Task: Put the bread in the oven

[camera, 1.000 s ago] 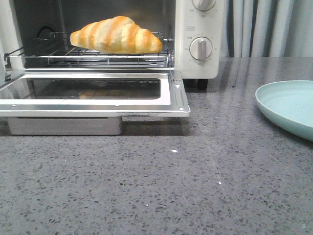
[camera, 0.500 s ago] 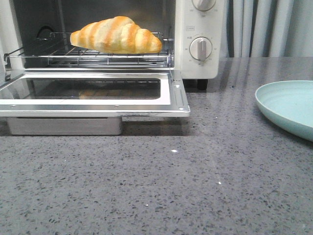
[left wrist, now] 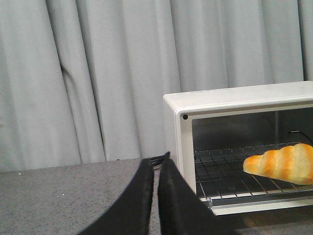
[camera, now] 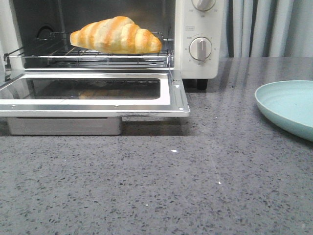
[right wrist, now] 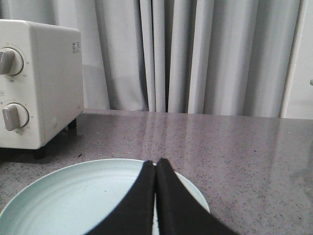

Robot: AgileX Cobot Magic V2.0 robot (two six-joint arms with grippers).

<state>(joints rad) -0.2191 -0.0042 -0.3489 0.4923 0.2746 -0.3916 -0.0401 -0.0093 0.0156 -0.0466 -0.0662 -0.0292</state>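
Note:
The bread (camera: 116, 35), golden-orange with pale stripes, lies on the wire rack (camera: 98, 56) inside the white oven (camera: 198, 39). The oven's glass door (camera: 93, 93) hangs open and flat toward me. The bread also shows in the left wrist view (left wrist: 283, 163), on the rack inside the oven (left wrist: 230, 100). My left gripper (left wrist: 155, 161) is shut and empty, left of the oven and apart from it. My right gripper (right wrist: 155, 162) is shut and empty above a pale green plate (right wrist: 73, 200). Neither gripper shows in the front view.
The pale green plate (camera: 288, 105) sits on the grey speckled counter at the right. The oven's knobs (camera: 200, 48) face forward on its right panel. Grey curtains (camera: 269, 27) hang behind the counter. A metal tray (camera: 63, 126) lies under the open door.

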